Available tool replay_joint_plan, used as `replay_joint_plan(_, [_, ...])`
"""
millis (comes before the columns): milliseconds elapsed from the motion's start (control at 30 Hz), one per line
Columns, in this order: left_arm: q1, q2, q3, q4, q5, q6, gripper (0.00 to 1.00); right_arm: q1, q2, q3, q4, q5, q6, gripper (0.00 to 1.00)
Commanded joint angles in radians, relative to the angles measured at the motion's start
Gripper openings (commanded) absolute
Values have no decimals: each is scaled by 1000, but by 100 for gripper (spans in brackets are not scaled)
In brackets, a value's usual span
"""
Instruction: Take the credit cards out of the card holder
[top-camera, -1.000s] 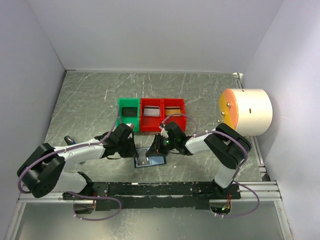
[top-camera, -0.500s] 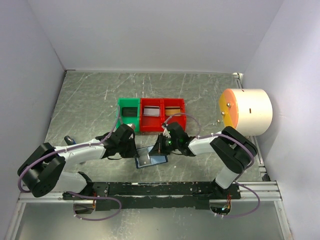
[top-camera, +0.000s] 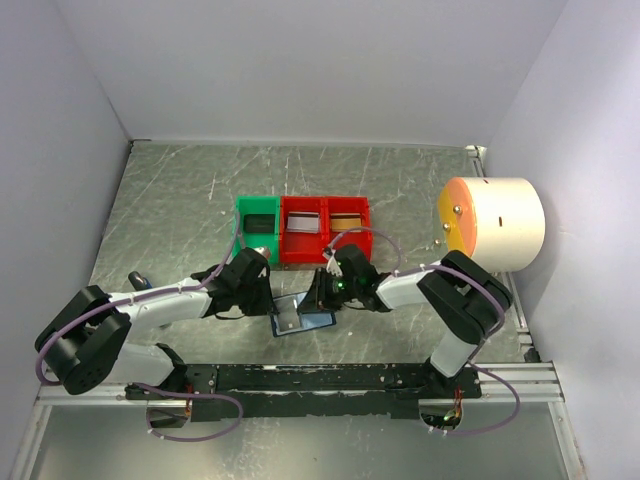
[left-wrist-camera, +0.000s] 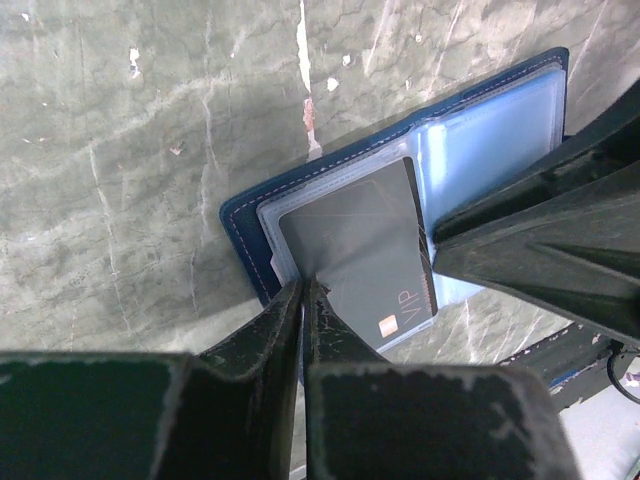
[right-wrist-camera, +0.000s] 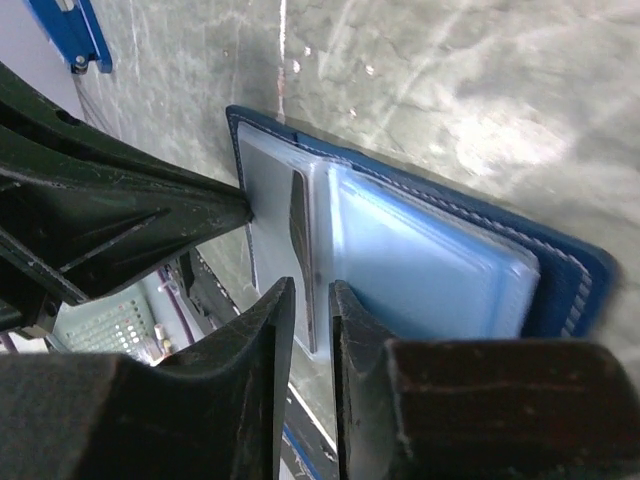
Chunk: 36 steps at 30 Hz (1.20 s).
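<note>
Card (left-wrist-camera: 360, 250): dark, likely stiff, slick, light; take its exposed edge. It sits in the holder (top-camera: 305, 320), open by the worktop's near edge, mid-width. Left gripper (left-wrist-camera: 303, 285) together on holder's rim; right gripper (right-wrist-camera: 312, 300) slightly apart astride card's edge.

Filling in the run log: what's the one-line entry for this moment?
card holder open | dark card in pocket | left gripper shut on holder's edge | right gripper slightly open, astride card edge
</note>
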Motion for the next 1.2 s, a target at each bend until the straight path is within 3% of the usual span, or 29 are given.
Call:
replay_joint_plan(0, [-11, 12, -20, 9, -3, 7, 14, 40, 76, 58, 15, -31, -20, 22])
replay_joint_plan(100, [-13, 11, -22, 11, -3, 4, 10, 57, 93, 61, 24, 2, -2, 21])
replay_joint_plan(300, [-15, 15, -34, 31, 10, 1, 9, 53, 81, 22, 166, -68, 54, 1])
replay_joint_plan(867, [-15, -25, -33, -28, -57, 0, 7, -38, -50, -88, 85, -19, 43, 0])
replay_joint_plan(1167, [-16, -126, 38, -65, -32, -9, 37, -39, -24, -34, 57, -36, 14, 9])
